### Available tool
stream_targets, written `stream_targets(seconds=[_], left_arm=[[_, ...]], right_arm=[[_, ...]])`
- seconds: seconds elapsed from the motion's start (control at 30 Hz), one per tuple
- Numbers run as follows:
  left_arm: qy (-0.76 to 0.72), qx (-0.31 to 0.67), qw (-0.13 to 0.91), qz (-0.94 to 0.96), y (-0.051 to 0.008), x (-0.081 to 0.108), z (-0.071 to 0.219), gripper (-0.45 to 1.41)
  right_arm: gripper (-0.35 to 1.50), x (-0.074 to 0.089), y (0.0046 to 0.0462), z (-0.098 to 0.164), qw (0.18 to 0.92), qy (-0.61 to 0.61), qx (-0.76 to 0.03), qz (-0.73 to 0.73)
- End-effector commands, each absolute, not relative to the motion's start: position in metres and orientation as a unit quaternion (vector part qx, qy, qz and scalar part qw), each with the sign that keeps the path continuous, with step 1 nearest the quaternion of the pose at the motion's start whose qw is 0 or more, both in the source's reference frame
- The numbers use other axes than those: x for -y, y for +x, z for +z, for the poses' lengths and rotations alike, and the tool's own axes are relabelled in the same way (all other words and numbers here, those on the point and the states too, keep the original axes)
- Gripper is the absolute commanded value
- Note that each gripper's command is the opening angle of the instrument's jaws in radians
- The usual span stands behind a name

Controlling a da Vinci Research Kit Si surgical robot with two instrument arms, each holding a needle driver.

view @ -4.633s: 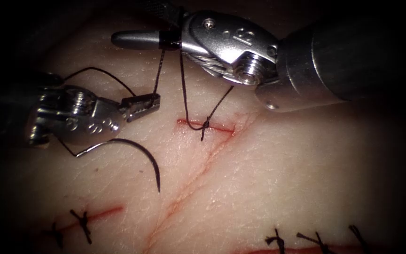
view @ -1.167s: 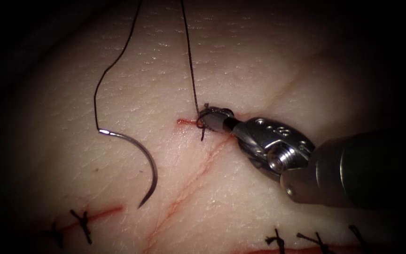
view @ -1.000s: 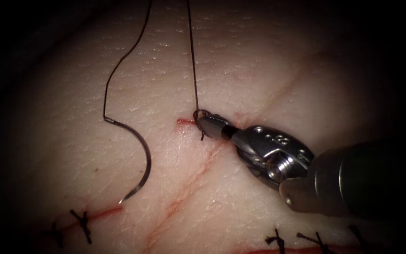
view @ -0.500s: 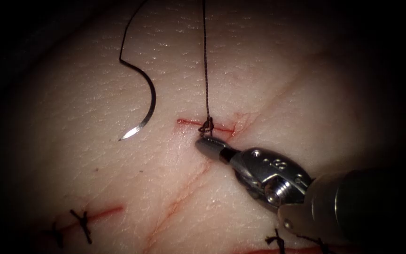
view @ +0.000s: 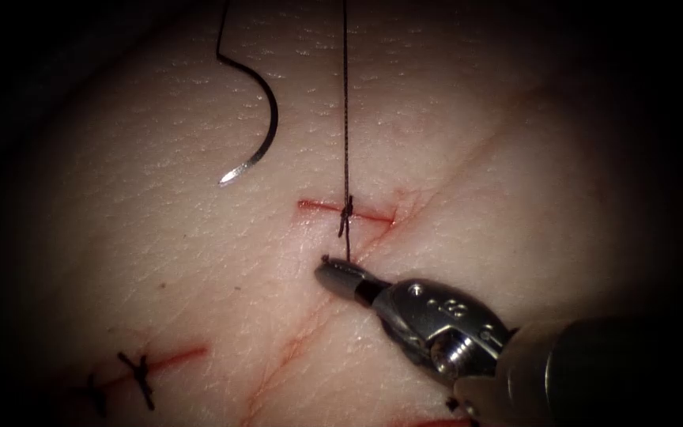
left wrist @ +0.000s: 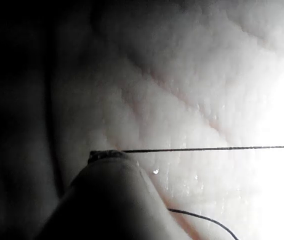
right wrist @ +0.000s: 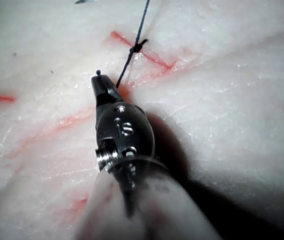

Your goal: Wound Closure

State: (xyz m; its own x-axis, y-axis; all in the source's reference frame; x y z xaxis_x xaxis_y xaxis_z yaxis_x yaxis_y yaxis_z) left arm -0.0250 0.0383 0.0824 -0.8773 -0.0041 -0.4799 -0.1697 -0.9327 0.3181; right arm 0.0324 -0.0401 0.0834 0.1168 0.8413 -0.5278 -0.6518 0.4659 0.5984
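The short cut [view: 373,214] in the tissue [view: 476,158] carries a snug knot [view: 347,209]. My right tool [view: 327,273] lies just in front of the cut, jaws shut on the short thread tail [view: 348,247]; the same grip shows in the right wrist view [right wrist: 99,80]. The long thread [view: 345,103] rises taut from the knot and off the top edge. My left tool [left wrist: 99,155] is shut on that taut thread [left wrist: 207,148]. The curved needle [view: 266,134] dangles from its thread left of the cut, held by no tool and free of the tissue.
An older stitched cut [view: 140,368] lies at the front left. A faint red line [view: 302,332] runs diagonally from the cut toward the front. The right tool's shaft [view: 594,372] covers the front right.
The right tool drew the short tail toward the front, away from the cut, and the knot cinched down. The long thread pulled straight upward, and the needle rose up and rightward.
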Motion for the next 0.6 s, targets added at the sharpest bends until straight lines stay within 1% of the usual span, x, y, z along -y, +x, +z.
stream_targets(seconds=[0.03, 0.17, 0.6], left_arm=[[-0.243, -0.185, 0.048, 0.951, -0.0253, -0.0392, 0.0827, -0.45], [-0.233, -0.198, 0.059, 0.950, -0.0246, -0.0409, 0.0822, -0.45], [-0.224, -0.200, 0.057, 0.952, -0.0249, -0.0410, 0.0822, -0.45]], right_arm=[[-0.35, 0.0416, 0.0331, 0.0843, 0.742, 0.110, -0.430, 0.502], [-0.35, 0.0427, 0.0331, 0.0849, 0.743, 0.112, -0.426, 0.504], [-0.35, 0.0439, 0.0332, 0.0854, 0.744, 0.125, -0.424, 0.502]])
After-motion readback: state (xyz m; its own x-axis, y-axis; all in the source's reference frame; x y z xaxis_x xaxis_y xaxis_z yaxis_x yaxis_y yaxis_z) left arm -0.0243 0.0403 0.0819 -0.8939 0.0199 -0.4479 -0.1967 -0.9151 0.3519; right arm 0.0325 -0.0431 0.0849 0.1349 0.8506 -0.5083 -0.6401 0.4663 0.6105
